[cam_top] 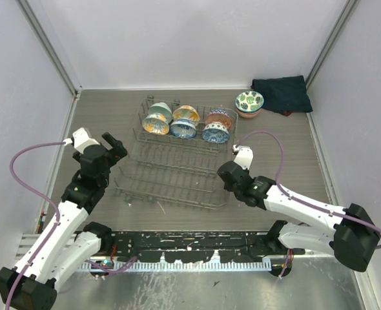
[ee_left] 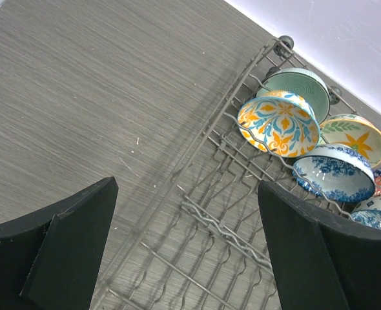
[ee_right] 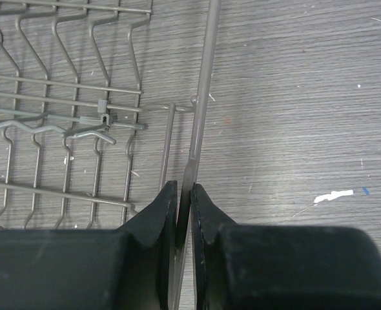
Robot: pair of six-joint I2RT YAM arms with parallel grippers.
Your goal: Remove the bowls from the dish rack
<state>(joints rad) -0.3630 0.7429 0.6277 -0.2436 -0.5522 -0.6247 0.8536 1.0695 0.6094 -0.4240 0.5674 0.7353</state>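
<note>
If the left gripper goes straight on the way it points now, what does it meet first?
Probably the bare table top or the wall, beyond the dish rack's left side; the left gripper is open, depth uncertain.

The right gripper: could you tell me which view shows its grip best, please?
Right wrist view: the right gripper is shut on the dish rack edge wire, close up. Top external shows it small; left wrist misses it.

The left arm stands bent and tall. The left gripper (ee_left: 185, 194) has its two fingers spread wide apart. The right arm stretches out low. The right gripper (ee_right: 184, 190) pinches tight on one thin wire of the dish rack (ee_right: 201, 97).
</note>
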